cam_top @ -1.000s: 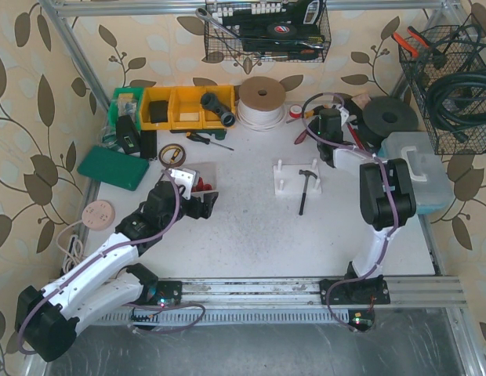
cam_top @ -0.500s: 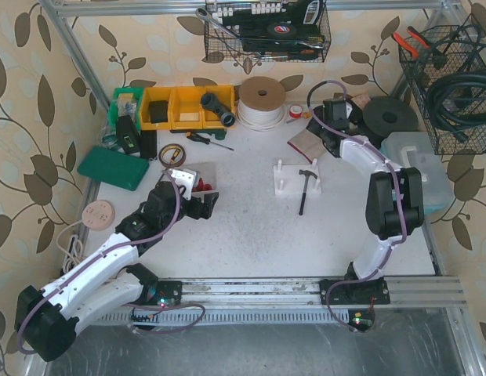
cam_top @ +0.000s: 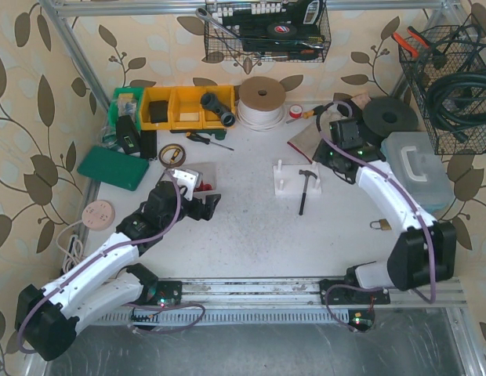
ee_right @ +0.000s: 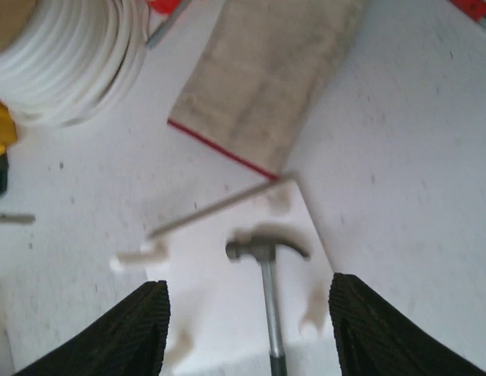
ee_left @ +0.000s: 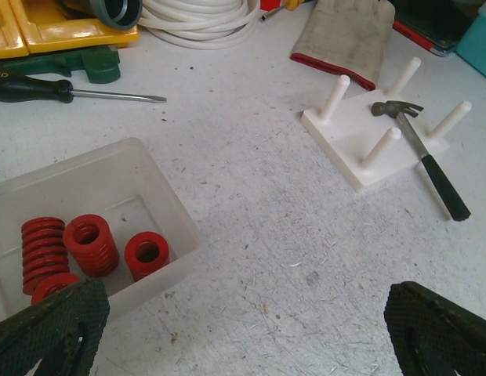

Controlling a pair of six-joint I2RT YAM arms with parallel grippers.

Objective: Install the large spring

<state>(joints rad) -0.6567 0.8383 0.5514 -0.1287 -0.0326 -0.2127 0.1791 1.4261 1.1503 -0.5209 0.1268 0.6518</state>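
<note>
Smeared throughout in the right wrist view: a white peg board [ee_right: 219,286], pegs reduced to pale blurs; a hammer [ee_right: 262,252], head just recognisable, handle cut off by the bottom edge. Above, a tan glove [ee_right: 266,78] with red trim and part of a white tubing coil [ee_right: 63,63], both cropped by the frame.

In the left wrist view, four red springs [ee_left: 88,243] inside a clear plastic tub [ee_left: 86,176], the nearest half hidden behind the finger at the lower left of the frame. Tallest against the tub's left side, shortest on the right; hard to say for certain which of them the large one. Tub itself cut off at the left edge. Beyond it a black-handled screwdriver [ee_left: 39,88], handle end cropped.

Left gripper [ee_left: 247,294] spread wide, nothing between the fingers, hovering over bare table [ee_left: 266,235] just beside the tub. Unclear whether that lower-left finger brushes the tub's near wall.

Right gripper [ee_right: 247,286] likewise parted and empty, poised above the peg board and hammer, touching neither as far as visible. Hammer head resting on the board among the pegs, handle trailing off onto the table. Springs all in the tub, well apart from the peg board.
</note>
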